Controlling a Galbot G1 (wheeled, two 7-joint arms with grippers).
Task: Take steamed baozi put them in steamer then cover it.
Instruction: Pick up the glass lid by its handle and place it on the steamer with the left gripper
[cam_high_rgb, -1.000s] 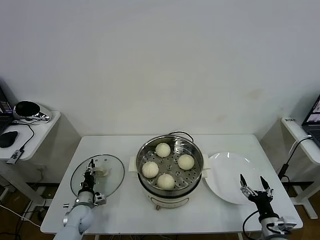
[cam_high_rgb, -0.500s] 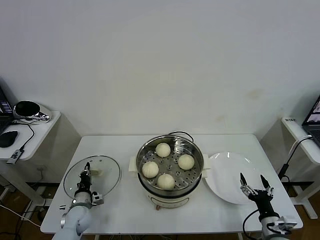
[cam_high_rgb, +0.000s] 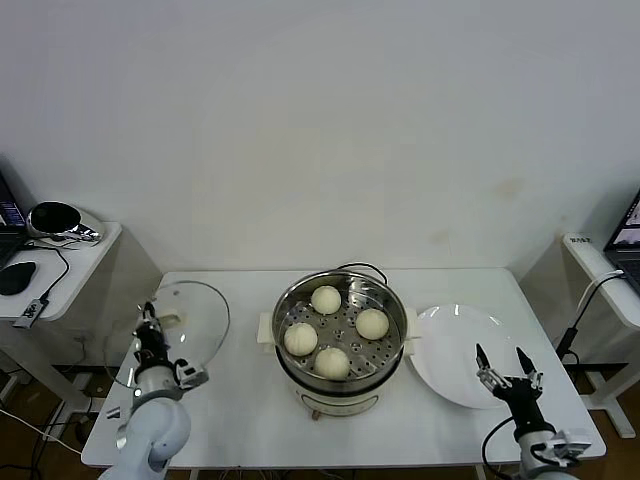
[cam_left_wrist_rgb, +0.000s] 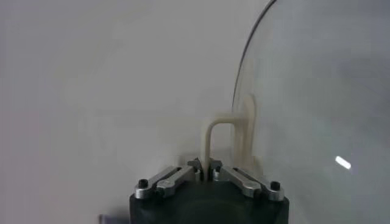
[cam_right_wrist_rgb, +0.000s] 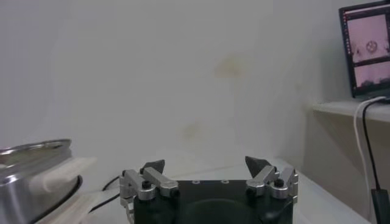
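Several cream-white baozi (cam_high_rgb: 333, 361) lie on the perforated tray inside the steel steamer (cam_high_rgb: 340, 290) at the table's middle. My left gripper (cam_high_rgb: 148, 322) is shut on the cream bar handle (cam_left_wrist_rgb: 209, 137) of the clear glass cover (cam_high_rgb: 185, 315) and holds it roughly level, lifted over the table's left end. In the left wrist view the cover's glass (cam_left_wrist_rgb: 317, 109) fills one side. My right gripper (cam_high_rgb: 500, 362) is open and empty above the near edge of the white plate (cam_high_rgb: 455, 345); its own view shows its jaws (cam_right_wrist_rgb: 207, 164) apart.
The steamer's rim and cream handle (cam_right_wrist_rgb: 42, 167) show in the right wrist view. A side table (cam_high_rgb: 60, 265) with a mouse stands left, and a shelf with a laptop (cam_high_rgb: 625, 240) right. A cable (cam_high_rgb: 360, 268) runs behind the steamer.
My left gripper has lifted the cover off the table and carried it slightly left. The right gripper has stayed near the plate.
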